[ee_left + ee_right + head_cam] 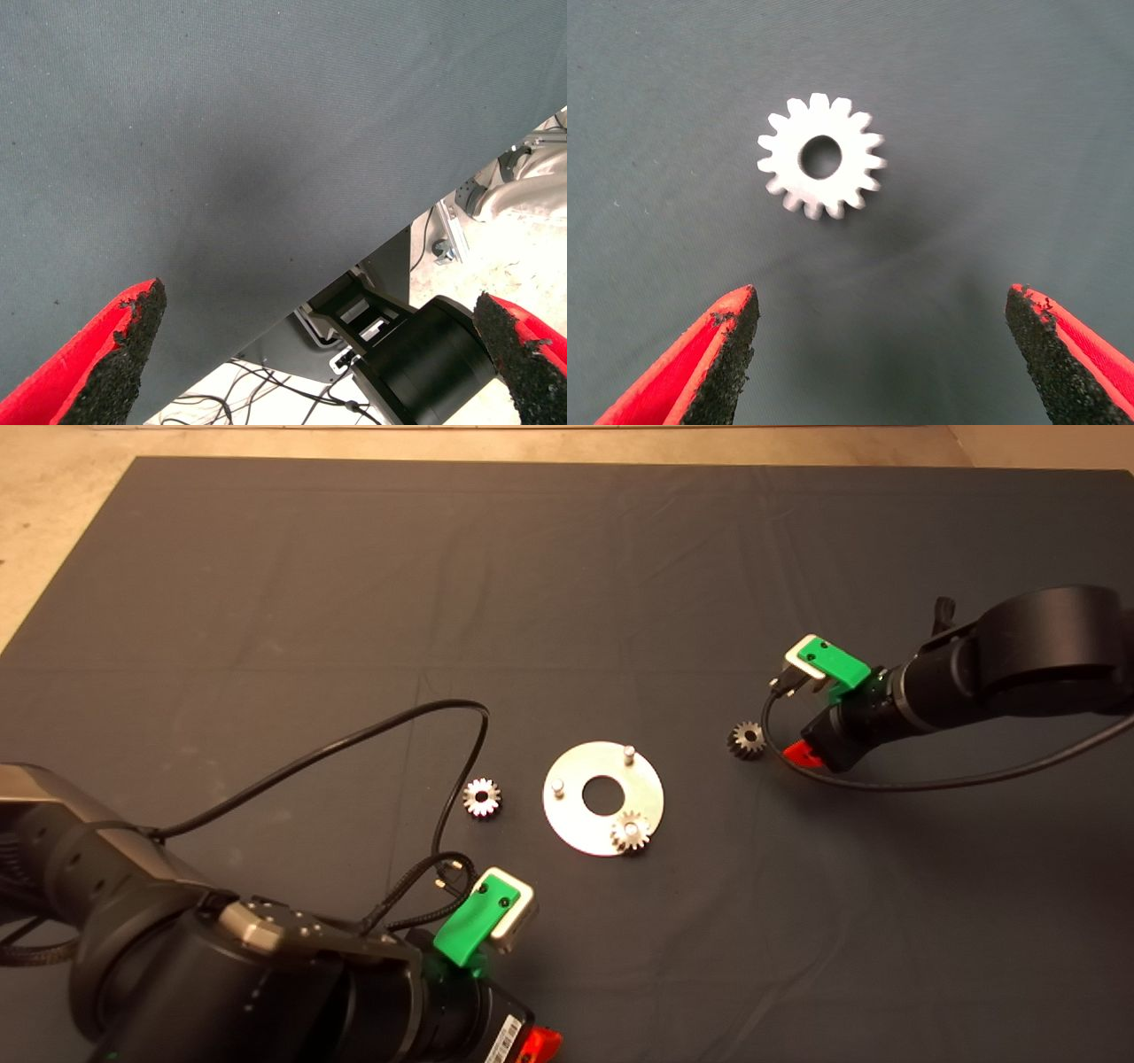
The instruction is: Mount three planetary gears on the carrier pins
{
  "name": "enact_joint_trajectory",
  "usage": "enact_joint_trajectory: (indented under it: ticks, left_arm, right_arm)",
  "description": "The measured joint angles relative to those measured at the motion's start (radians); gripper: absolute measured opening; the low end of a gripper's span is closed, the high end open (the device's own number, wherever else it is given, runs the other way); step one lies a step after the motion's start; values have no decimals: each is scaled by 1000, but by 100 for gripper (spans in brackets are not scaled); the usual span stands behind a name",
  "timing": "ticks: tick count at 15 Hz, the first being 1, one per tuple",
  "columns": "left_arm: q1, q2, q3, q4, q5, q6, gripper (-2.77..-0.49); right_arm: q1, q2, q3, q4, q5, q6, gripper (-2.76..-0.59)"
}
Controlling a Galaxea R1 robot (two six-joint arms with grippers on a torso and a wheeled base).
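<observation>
A shiny round carrier disc (580, 828) with a central hole lies mid-mat. One planetary gear (630, 832) sits on its near-right pin. Two pins stand bare: the far pin (628, 753) and the left pin (557, 786). A second gear (481, 797) lies flat on the mat left of the disc. A third gear (746, 740) lies right of the disc and shows flat in the right wrist view (822, 157). My right gripper (881, 354) is open just beside this gear, fingers wide apart. My left gripper (319, 354) is open and empty at the mat's near edge.
A black cable (372, 735) loops over the mat left of the loose gear. Another cable (886, 784) curves under the right arm. The left wrist view shows the mat's edge (354, 257) and the robot's base (425, 354) below.
</observation>
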Motion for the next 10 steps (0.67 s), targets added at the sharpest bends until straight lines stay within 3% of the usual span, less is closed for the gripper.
enact_joint_trajectory:
  ticks: [3,5,7,10]
  left_arm:
    - [0,2,0,0,0,0,-76]
    - [0,2,0,0,0,0,-76]
    - [0,2,0,0,0,0,-76]
    - [0,2,0,0,0,0,-76]
  right_arm:
    - [-22,20,-23,11,56,0,-131]
    - [-24,44,-47,17,78,0,-131]
    - [-24,68,-77,17,87,-2,-131]
    - [-24,84,-97,18,87,-33,-131]
